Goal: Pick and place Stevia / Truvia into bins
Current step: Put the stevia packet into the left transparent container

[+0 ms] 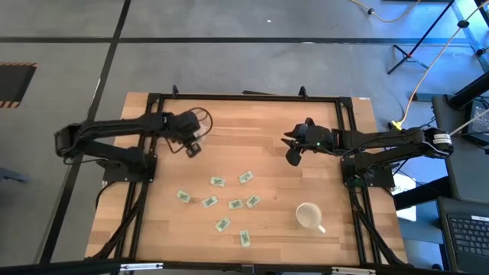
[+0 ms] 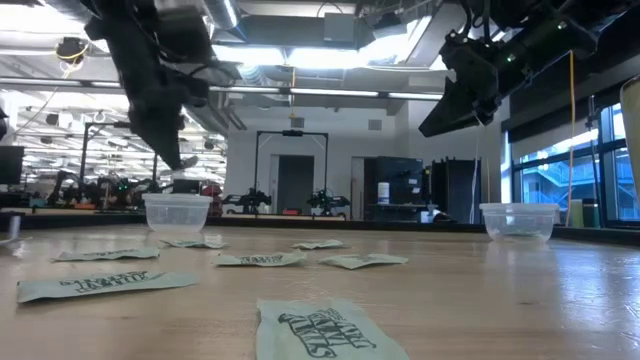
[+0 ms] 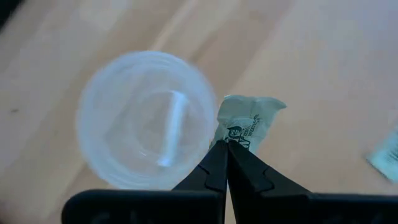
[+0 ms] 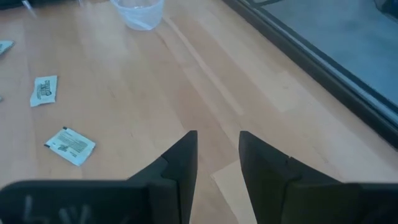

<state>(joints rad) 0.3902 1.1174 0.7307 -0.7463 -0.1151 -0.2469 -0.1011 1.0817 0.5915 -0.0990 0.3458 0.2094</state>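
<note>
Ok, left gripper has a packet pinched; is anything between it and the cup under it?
Nothing visible. The left gripper is shut on the packet, which hangs just beside the rim of the clear cup. The cup's mouth is open, with only bare wood around it.

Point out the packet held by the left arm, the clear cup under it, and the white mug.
held packet [image 3: 247, 119], left wrist view, on its printed face above the jaws.
clear cup [image 3: 146, 118], left wrist view, on its see-through bottom.
white mug [image 1: 308, 216], high view, on its round body.
</note>
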